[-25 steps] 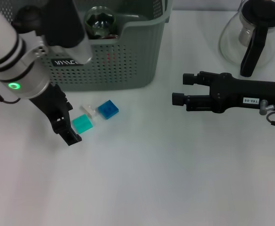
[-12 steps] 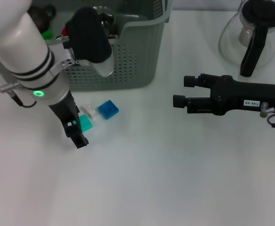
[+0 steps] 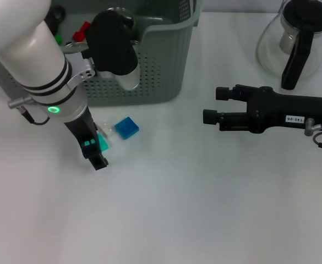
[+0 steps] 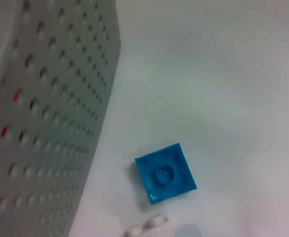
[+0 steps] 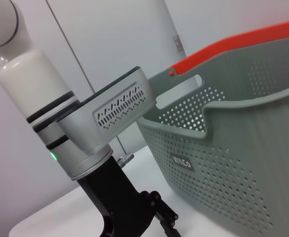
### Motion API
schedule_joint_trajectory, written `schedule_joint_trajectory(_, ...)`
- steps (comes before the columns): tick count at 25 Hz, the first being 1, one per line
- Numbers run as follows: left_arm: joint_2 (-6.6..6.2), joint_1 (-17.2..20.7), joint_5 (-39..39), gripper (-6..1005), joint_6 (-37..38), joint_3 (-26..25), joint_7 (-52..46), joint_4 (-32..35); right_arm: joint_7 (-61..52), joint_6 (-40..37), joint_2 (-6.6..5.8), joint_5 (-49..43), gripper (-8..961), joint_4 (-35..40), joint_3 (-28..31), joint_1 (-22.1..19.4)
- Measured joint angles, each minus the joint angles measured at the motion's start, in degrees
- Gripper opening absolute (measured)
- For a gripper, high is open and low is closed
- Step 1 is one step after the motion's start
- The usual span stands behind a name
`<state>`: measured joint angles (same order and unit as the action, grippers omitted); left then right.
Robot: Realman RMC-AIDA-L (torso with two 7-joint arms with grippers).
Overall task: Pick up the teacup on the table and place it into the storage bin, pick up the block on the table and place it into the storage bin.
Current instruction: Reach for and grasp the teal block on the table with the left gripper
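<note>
Head view first: left gripper (image 3: 93, 149) has slid rightward along the table's left half over the past second and now covers the teal block (image 3: 102, 144); whether its fingers grip it I cannot tell. Blue block (image 3: 126, 127) lies beside, before the storage bin (image 3: 149, 77). Right gripper (image 3: 210, 105) hangs open, empty, mid-table. Left wrist view shows blue block (image 4: 165, 173), no fingers. Right wrist view: fingertips cut off. No teacup is plainly identifiable.

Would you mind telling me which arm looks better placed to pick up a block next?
Left. The left claw is down at the blocks, over the teal block beside the blue block. The right claw hangs well off to the right.
</note>
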<state>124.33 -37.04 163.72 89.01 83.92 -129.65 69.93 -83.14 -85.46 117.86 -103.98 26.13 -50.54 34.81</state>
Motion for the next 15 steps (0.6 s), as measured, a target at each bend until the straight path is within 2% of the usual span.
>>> schedule_joint_trajectory(15, 0.00, -0.37, 0.02, 667, -1.16, 0.02, -0.65, -1.06, 0.62, 0.13, 0.00, 0.03, 941, -0.29, 0.00, 0.00)
